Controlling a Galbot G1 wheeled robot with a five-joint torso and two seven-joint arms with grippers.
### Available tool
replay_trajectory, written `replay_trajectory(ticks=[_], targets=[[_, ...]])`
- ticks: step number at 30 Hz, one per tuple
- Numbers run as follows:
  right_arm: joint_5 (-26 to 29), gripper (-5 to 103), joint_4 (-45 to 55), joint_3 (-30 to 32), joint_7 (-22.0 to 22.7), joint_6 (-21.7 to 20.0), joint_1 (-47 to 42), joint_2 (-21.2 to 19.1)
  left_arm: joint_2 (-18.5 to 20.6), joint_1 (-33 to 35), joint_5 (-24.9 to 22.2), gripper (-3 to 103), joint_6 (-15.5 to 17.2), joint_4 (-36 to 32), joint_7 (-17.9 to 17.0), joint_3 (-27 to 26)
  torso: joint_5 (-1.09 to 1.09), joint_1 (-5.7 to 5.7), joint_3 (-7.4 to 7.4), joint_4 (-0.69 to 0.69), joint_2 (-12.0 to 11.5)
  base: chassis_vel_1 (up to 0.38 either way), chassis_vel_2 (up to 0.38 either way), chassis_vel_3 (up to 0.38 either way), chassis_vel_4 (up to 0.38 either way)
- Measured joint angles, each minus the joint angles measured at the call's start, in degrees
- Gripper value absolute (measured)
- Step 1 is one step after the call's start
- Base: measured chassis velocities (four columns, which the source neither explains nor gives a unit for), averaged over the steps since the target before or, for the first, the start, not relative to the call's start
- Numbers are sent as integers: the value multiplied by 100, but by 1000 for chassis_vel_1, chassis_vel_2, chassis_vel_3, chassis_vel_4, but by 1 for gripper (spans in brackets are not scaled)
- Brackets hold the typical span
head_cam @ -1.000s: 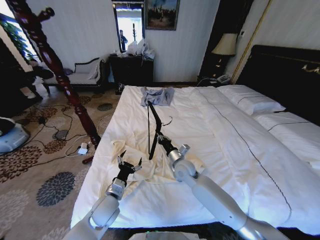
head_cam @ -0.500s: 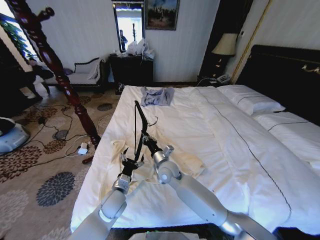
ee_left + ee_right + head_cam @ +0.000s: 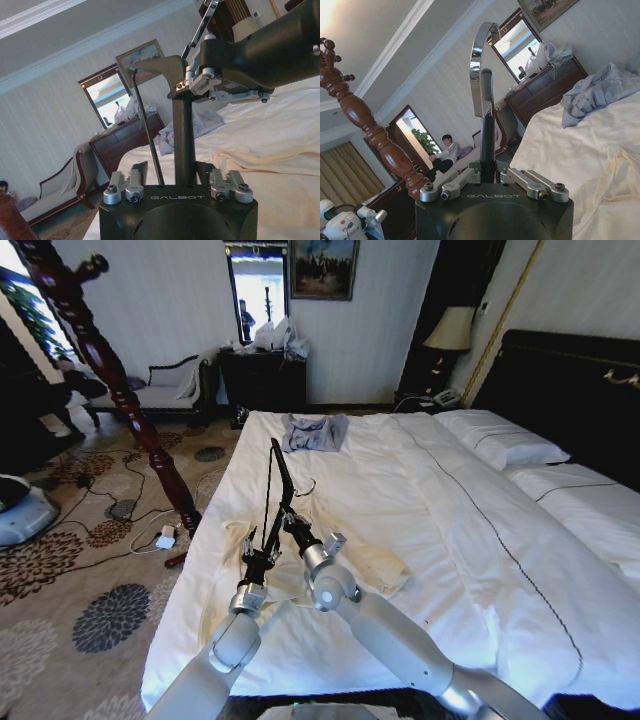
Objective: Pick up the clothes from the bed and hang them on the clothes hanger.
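Cream clothes (image 3: 372, 562) lie crumpled on the bed (image 3: 480, 570) near its foot-side edge. Right tool (image 3: 289, 521) is pinched on the middle of the black clothes hanger (image 3: 276, 480), which stands upright above the garment. Left tool (image 3: 258, 557), fingers spread either side of the hanger's bar, sits just beside the right one.
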Motion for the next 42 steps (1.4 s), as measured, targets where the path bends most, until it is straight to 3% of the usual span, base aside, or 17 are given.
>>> replay_trajectory(ticks=[2,6,8,14,18,24,29,35,42], targets=[[6,12,5,5,-8,2,-1,0,0,1,18,50,-23,12,0,2,0,0,0,0,0,0,0,0,0],[32,12,9,21,-59,11,-12,6,0,40,78,29,-100,43,1,1,0,0,0,1,0,0,0,0,0],[41,12,9,22,-72,16,-13,6,2,50,94,29,-122,52,3,-2,0,0,0,1,0,0,0,0,0],[50,12,-5,30,-129,45,-12,8,43,58,201,3,-213,69,6,-56,0,0,0,1,0,0,0,0,0],[54,12,-5,29,-190,58,-24,-11,78,81,246,0,-244,74,13,-78,0,0,0,1,0,0,0,0,0],[59,12,-23,42,-213,64,-25,-10,135,182,403,0,-305,22,48,-80,0,0,0,1,0,0,0,0,0],[172,12,-26,94,-211,66,-58,35,174,341,1021,0,-584,50,33,-98,0,0,0,1,0,0,0,0,0],[283,12,-18,116,-211,78,-77,60,89,346,1431,16,-710,188,-172,-129,0,0,0,1,0,0,0,0,0],[457,12,42,144,-218,99,-114,58,-82,170,1487,49,-603,363,-390,-133,0,0,0,0,0,0,0,0,0]])
